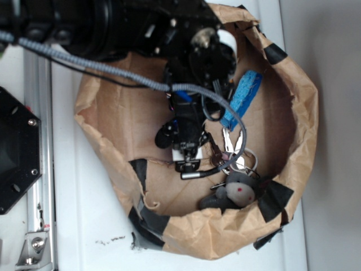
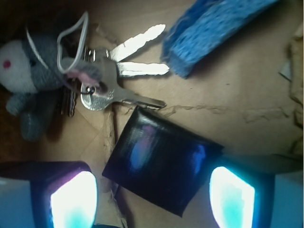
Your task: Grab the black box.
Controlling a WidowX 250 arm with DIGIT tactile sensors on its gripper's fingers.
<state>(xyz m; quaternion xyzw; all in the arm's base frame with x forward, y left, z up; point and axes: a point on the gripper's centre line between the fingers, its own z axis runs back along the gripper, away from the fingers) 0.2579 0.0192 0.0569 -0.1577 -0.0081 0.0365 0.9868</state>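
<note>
One black box point(image 2: 161, 161), three keys point(image 2: 130, 71), one sponge point(image 2: 213, 28).

Exterior view: even, bright light; white table point(image 1: 90, 226) near overexposed; arm's dark parts lose detail; overall soft, slightly blurred. Paper bowl point(image 1: 304, 135) casts a faint shadow rightward. Wrist view: dim at upper left corner, brighter toward right; gripper point(image 2: 152, 199) fingers point(image 2: 73, 199) glow blown-out cyan-white, unfocused. Black box point(image 2: 161, 166) shows bluish glare patches. Keys point(image 2: 137, 57) overexposed; blue sponge point(image 2: 213, 28) soft-edged.
</note>
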